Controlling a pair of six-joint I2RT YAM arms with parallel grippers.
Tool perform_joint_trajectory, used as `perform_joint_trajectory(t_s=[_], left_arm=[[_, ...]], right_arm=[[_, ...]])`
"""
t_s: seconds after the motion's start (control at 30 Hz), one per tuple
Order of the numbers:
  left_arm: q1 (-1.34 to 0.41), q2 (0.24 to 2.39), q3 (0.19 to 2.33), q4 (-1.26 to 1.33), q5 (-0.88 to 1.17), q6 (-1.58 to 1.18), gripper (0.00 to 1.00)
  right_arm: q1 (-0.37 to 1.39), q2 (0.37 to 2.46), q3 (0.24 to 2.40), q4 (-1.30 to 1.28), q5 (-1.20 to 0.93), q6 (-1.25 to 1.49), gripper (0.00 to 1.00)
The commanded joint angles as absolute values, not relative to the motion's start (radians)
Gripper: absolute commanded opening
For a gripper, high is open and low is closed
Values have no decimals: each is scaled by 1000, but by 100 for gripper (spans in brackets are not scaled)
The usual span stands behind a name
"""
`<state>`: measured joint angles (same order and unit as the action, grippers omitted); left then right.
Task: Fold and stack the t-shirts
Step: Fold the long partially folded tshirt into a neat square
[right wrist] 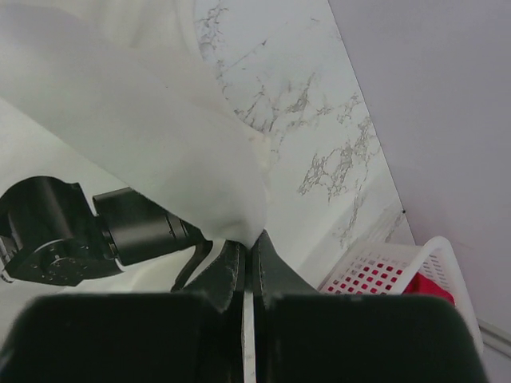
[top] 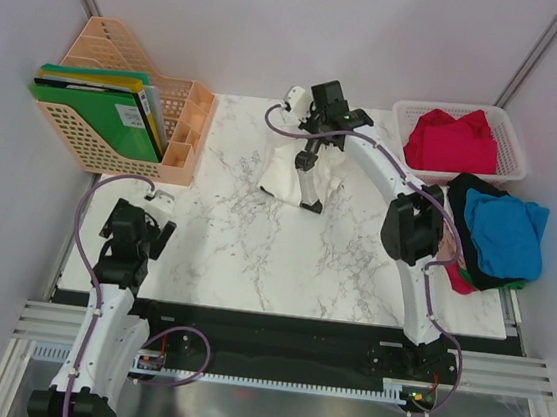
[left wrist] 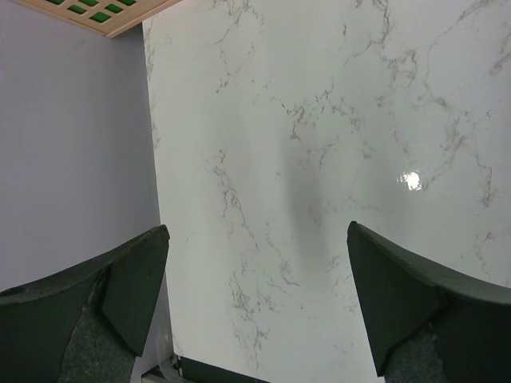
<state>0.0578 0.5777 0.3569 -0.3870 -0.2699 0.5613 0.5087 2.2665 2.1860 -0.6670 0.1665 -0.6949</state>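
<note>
The right gripper (top: 311,205) is pinched fully shut on a fold of the large white soft cotton t-shirt (top: 280,174). It holds the shirt above the far middle of the white marble-patterned desk (top: 253,256). In the top view the shirt hangs bunched around the gripper, with its lower part touching the desk. In the right wrist view the cloth (right wrist: 144,120) rises out of the closed gripper (right wrist: 249,259) and drapes across the left of the picture, with bare desk (right wrist: 303,104) beyond it.

The left gripper (top: 159,197) hovers near the left edge of the desk, toward the near left corner. In its wrist view the gripper (left wrist: 257,230) is spread as wide as it goes, holds nothing, and has only bare desk (left wrist: 319,120) below it.

A red cloth t-shirt (top: 453,138) lies crumpled in the white plastic mesh basket (top: 411,108) at the far right corner. The basket (right wrist: 383,271) also shows in the right wrist view, with red visible through its mesh. Along the right edge, a bright blue t-shirt (top: 503,229) lies on top of a black t-shirt (top: 462,189), and both hang partly over the edge.

At the far left corner, a peach plastic lattice file rack (top: 180,147) holds green plastic folders (top: 98,113).
</note>
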Motion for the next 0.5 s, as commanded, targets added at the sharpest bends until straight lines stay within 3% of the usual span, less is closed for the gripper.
perform_joint_trajectory(t_s=[0.0, 0.1, 0.13, 0.17, 0.2, 0.3, 0.4, 0.47], left_arm=[[61, 572, 354, -342, -272, 543, 100], [61, 574, 353, -345, -268, 543, 100], [61, 575, 353, -345, -268, 543, 100], [61, 578, 353, -345, -268, 543, 100], [63, 580, 353, -348, -267, 543, 100], [61, 580, 354, -351, -259, 543, 100], [63, 584, 357, -354, -258, 541, 100], [63, 584, 357, -354, -258, 541, 100]], right_arm=[[474, 2258, 2161, -580, 218, -667, 0], [468, 2275, 2126, -533, 256, -657, 0], [468, 2282, 2094, -506, 287, -658, 5], [468, 2289, 2080, -480, 314, -658, 16], [469, 2295, 2071, -435, 375, -660, 47], [468, 2307, 2031, -340, 458, -655, 82], [469, 2247, 1932, -240, 460, -643, 96], [474, 2195, 1881, -218, 443, -635, 98]])
